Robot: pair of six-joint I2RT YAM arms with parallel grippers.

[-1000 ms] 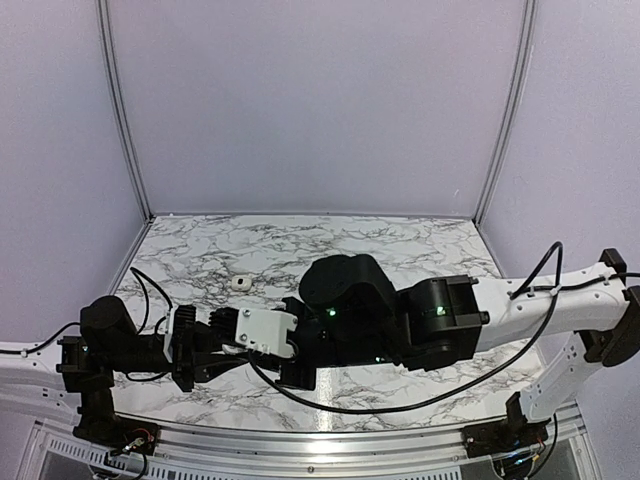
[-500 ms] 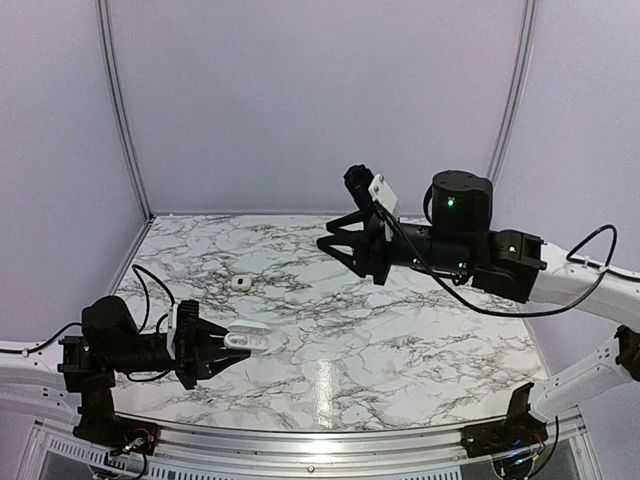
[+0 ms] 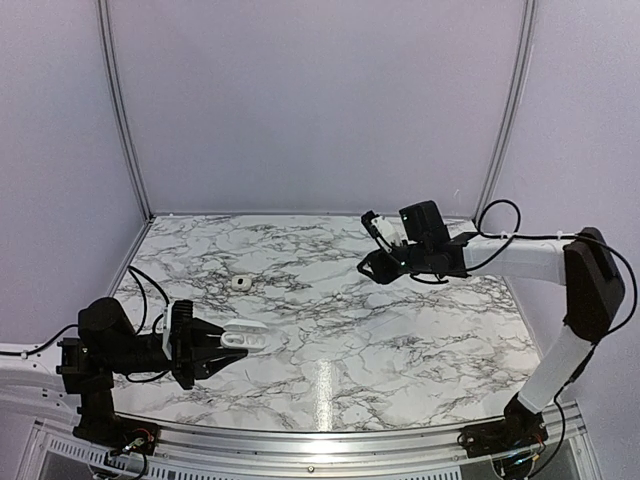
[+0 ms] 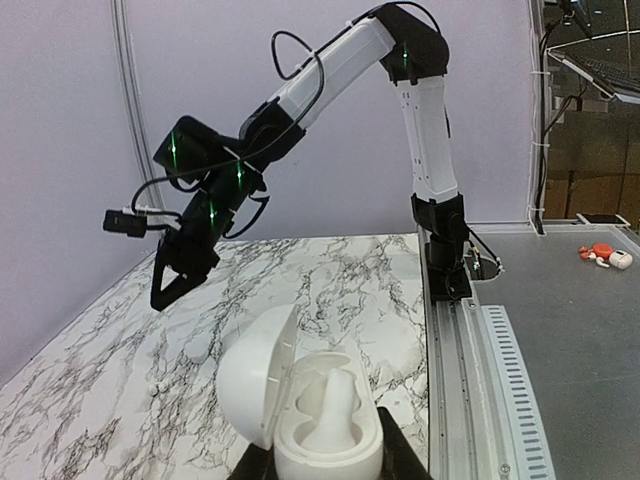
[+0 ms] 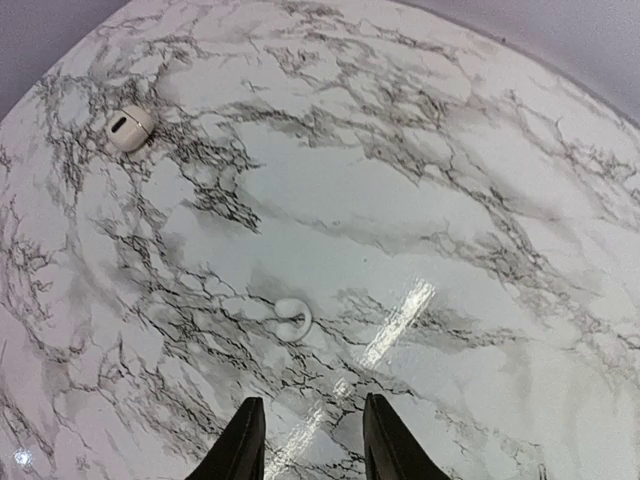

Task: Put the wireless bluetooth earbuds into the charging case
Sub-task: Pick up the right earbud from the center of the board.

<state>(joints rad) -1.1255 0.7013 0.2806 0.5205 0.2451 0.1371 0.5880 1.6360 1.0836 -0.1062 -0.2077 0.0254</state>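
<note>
My left gripper is shut on the open charging case, held well above the table at the near left. In the left wrist view the case sits between the jaws with its lid swung open to the left. A white rounded piece stands inside it. A small white rounded thing with a dark spot lies on the table at the left; it also shows in the right wrist view. My right gripper is open and empty above the far middle of the table.
A small white ring-like piece lies on the marble table just ahead of the right fingertips; it is a tiny dot in the top view. Purple walls close off the back and sides. A metal rail runs along the near edge.
The right arm has pulled away from the left gripper and case, swung up and out, and now reaches low over the far middle of the table. The left gripper has stayed put with the case.
</note>
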